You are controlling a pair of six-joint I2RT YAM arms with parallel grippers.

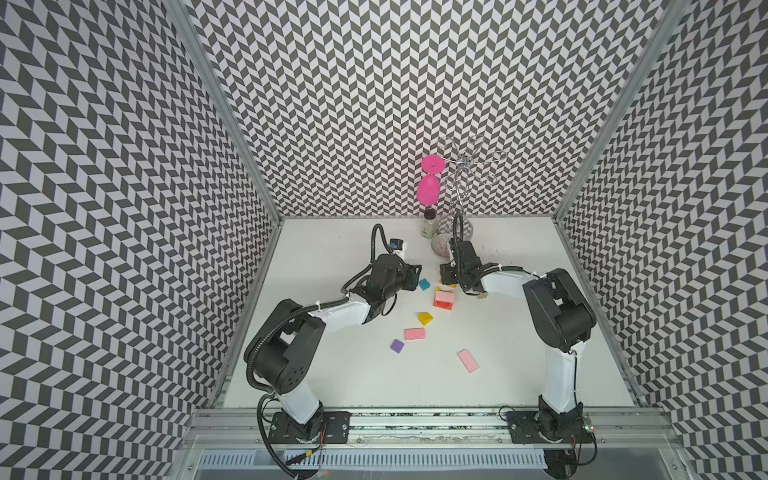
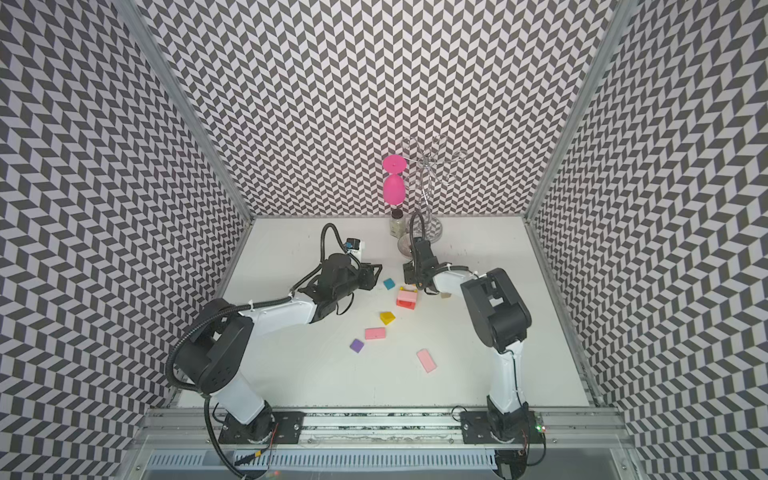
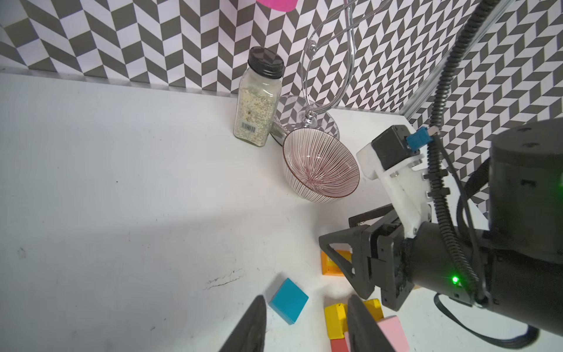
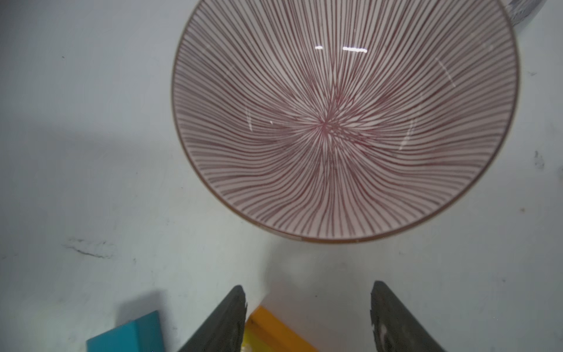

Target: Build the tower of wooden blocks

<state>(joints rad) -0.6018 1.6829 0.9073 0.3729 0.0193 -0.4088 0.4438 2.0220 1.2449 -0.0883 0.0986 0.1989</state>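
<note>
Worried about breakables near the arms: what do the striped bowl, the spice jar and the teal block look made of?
The striped bowl: likely glazed ceramic, glossy, with light glints over fine red lines. The spice jar: clear glass or plastic, contents showing through, dark screw cap. The teal block: seemingly painted wood, matte, flat even colour, sharp edges.

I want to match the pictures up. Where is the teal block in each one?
In a top view: teal block mid-table, near the striped bowl.
In a top view: same spot.
Left wrist: beside the yellow block.
Right wrist: partly cut off, beside the orange block.
Shared landmark: the striped bowl.
</note>
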